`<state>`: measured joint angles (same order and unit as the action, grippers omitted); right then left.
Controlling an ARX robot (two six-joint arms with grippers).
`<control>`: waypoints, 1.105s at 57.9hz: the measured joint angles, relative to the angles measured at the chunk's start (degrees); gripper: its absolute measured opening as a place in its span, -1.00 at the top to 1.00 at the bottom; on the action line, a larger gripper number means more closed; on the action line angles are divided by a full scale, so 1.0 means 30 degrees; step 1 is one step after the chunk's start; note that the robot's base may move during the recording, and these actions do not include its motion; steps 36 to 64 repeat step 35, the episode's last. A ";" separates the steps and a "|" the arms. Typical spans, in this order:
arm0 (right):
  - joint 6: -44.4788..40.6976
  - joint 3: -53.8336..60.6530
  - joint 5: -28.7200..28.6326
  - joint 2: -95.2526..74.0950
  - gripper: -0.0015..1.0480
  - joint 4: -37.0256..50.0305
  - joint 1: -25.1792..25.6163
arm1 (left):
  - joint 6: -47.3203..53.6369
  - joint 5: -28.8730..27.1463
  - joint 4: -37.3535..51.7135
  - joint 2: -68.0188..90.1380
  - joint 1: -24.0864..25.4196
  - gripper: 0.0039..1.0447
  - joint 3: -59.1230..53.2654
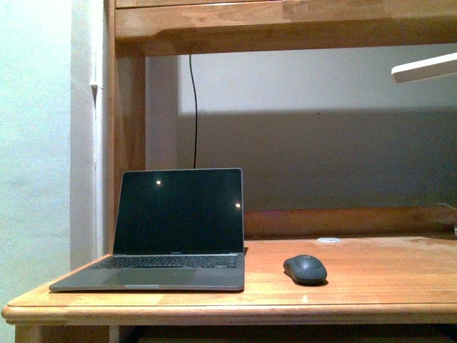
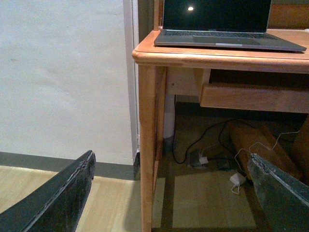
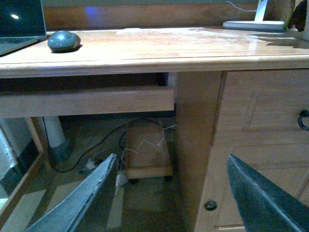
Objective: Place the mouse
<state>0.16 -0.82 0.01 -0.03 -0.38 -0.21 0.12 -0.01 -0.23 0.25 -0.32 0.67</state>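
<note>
Left claw (image 2: 169, 193) hangs low, below the bench top, its two dark fingers (image 2: 58, 198) spread wide with nothing between them. Past it stands the front left leg of the bench (image 2: 147, 145), pale wall to one side, cables and a white plug on the floor (image 2: 203, 198) underneath. Right claw (image 3: 169, 198) sits low as well, jaws wide and empty, facing the bench front, where a shallow drawer panel (image 3: 87, 99) runs under the top and a cabinet door (image 3: 265, 145) stands beside it.

Up on the bench (image 1: 385, 286), the mouse (image 1: 305, 269) lies near the front edge, roughly at the middle, flat on the wood, well apart from both claws. Just beside it, toward the left front corner, the laptop (image 1: 178, 214) is open with a dark screen, its base near the front edge. A small flat white disc (image 1: 328, 241) rests behind the mouse, toward the back edge. A white lamp base (image 3: 253, 24) stands toward the bench's right rear. A black cable (image 1: 194, 107) drops down the wall behind the laptop.
</note>
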 joint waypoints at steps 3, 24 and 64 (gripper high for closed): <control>0.0007 0.0000 -0.0007 0.0000 -0.71 0.0000 0.0000 | 0.0000 0.0000 0.0000 0.0000 0.0000 -0.86 0.0000; 0.0007 0.0000 -0.0007 0.0000 -0.86 0.0000 0.0000 | 0.0000 0.0000 0.0000 0.0000 0.0000 -0.86 0.0000; 0.0007 0.0000 -0.0007 0.0000 -0.86 0.0000 0.0000 | 0.0000 0.0000 0.0000 0.0000 0.0000 -0.86 0.0000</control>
